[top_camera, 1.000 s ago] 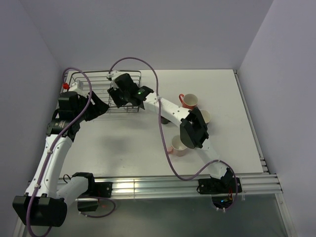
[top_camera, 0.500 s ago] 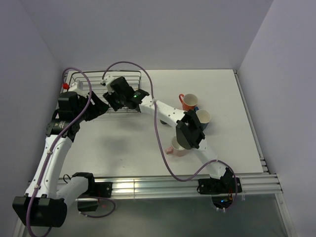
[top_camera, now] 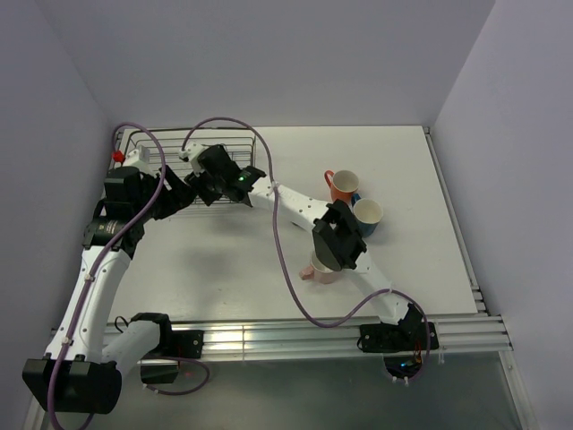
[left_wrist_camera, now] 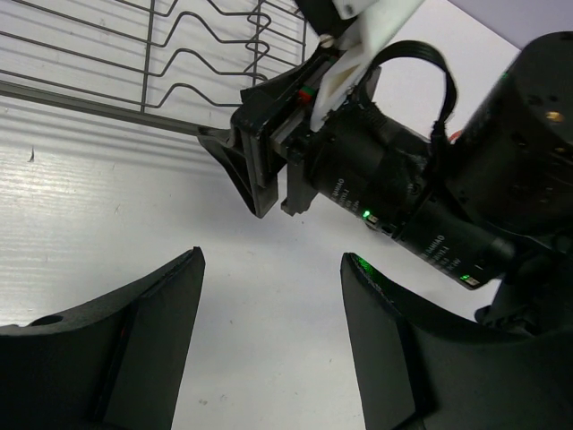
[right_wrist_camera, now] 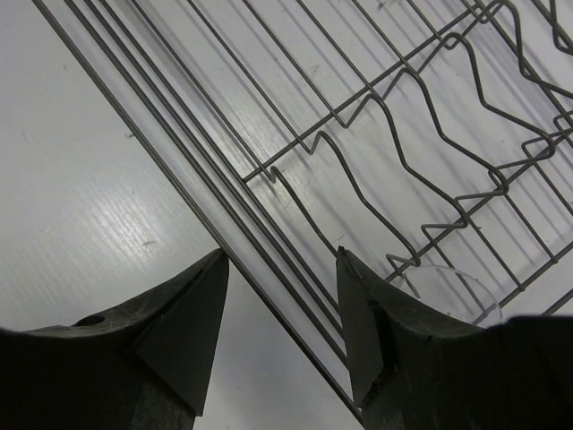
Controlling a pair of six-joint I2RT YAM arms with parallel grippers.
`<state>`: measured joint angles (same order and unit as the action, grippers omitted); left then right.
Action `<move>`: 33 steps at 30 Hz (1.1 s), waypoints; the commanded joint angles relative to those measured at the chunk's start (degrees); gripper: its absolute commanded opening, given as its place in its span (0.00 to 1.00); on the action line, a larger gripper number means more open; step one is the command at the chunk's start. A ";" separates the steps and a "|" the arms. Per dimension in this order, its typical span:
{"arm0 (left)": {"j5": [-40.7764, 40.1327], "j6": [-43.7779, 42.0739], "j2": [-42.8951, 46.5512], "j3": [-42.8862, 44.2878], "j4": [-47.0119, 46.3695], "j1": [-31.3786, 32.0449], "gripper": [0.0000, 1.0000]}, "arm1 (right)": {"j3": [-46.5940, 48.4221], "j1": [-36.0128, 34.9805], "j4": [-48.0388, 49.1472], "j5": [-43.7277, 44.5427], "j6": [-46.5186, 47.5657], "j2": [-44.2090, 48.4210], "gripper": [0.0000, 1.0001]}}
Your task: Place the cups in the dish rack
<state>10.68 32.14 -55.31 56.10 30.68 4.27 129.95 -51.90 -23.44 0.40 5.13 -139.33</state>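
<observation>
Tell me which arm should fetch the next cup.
Right, probably: the orange cup, blue cup and pink cup sit on its side, beside that arm. The left claw and right claw are open and empty by the dish rack.

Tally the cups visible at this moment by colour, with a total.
Orange cup: 1
Blue cup: 1
Pink cup: 1, partly hidden under the right arm
Clear glass: 1, inside the dish rack
Total: 4 cups in view
</observation>
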 commanded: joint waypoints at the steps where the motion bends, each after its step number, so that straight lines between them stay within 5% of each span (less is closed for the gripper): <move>1: 0.13 -1.12 0.82 0.51 -2.38 0.12 0.69 | 2.33 0.04 1.03 0.39 1.82 -1.74 0.59; 8: -0.04 -1.20 0.82 0.86 -2.38 0.12 0.69 | 1.45 0.13 0.76 -0.14 2.43 -1.91 0.57; 20: -0.04 -1.11 1.08 0.86 -2.11 0.12 0.69 | -8.22 0.13 3.75 -5.59 2.26 4.23 0.35; 33: -0.66 -1.12 2.57 0.51 -1.23 0.12 0.70 | -18.94 -0.57 7.01 -14.02 3.22 12.14 0.31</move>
<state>10.63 32.14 -54.22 56.10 30.72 4.27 112.77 -51.94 -16.82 -10.46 8.43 -131.22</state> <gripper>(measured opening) 0.693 0.308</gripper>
